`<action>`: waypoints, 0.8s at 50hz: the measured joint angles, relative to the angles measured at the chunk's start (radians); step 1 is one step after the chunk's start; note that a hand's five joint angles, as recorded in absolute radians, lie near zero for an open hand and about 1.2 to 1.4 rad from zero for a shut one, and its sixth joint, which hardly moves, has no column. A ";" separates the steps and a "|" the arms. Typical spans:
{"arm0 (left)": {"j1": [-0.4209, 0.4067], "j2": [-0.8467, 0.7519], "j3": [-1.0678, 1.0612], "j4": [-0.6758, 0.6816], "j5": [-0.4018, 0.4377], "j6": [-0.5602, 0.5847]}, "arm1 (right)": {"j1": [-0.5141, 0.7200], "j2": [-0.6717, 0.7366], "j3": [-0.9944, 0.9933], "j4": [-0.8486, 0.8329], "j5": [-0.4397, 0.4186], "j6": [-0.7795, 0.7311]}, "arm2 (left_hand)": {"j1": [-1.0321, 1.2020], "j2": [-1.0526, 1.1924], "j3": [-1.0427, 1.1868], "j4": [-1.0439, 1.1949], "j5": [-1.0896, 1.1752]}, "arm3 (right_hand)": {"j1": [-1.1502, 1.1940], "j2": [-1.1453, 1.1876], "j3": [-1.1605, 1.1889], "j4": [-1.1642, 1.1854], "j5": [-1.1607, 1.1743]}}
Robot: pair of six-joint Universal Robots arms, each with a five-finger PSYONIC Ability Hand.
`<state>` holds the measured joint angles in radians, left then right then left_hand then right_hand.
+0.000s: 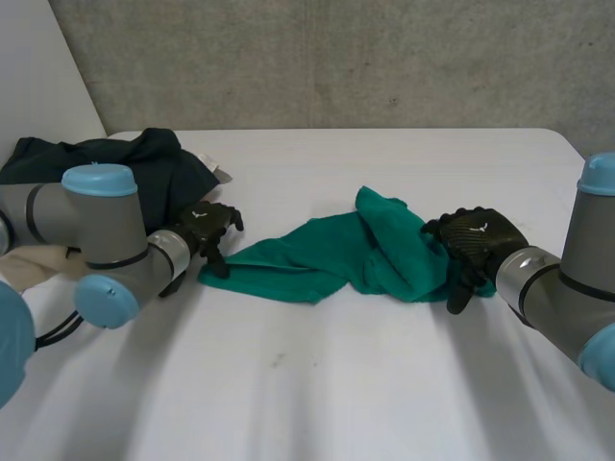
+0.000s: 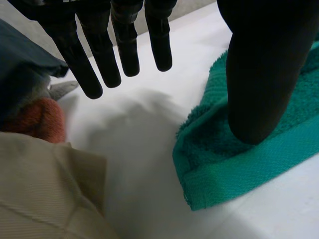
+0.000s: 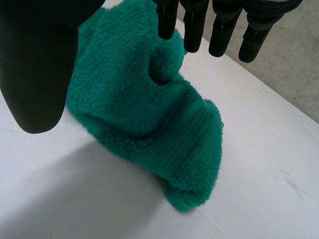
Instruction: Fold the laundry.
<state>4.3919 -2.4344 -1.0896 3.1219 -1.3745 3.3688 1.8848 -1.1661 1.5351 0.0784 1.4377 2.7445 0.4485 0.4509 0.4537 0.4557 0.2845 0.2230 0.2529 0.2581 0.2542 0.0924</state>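
You face a white table [image 1: 317, 384] whose matte top runs to a straight far edge. Right behind that edge stands a rough, mottled grey concrete wall [image 1: 384, 58]. At the far left a plain white panel [image 1: 43, 67] meets the wall. The light is soft and even, leaving only faint, blurred shadows on the tabletop.

My left hand [image 2: 124, 45] hangs over the white table [image 2: 134, 149]. Its fingers [image 2: 84, 64] are straight and spread apart. My thumb [image 2: 264, 74] seems to touch the corner of the green towel [image 2: 234, 169]. Near my fingertips lie a dark blue cloth [image 2: 20, 64], a small orange-red cloth [image 2: 42, 119] and a beige cloth [image 2: 45, 189], all bunched together.
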 measured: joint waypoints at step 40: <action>-0.093 0.583 -0.060 -0.031 -0.084 0.000 | -0.143 -0.273 -0.337 0.145 0.001 -0.158 | 0.710 0.743 0.734 0.741 0.702 | 0.883 0.924 0.926 0.939 0.877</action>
<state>4.2992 -1.8516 -1.1495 3.0904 -1.4587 3.3693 1.7418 -1.4392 1.1981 0.2237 1.4383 2.5868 1.1584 1.1937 1.1873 1.1972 0.9870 1.1063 1.1765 1.1846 1.1933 0.9695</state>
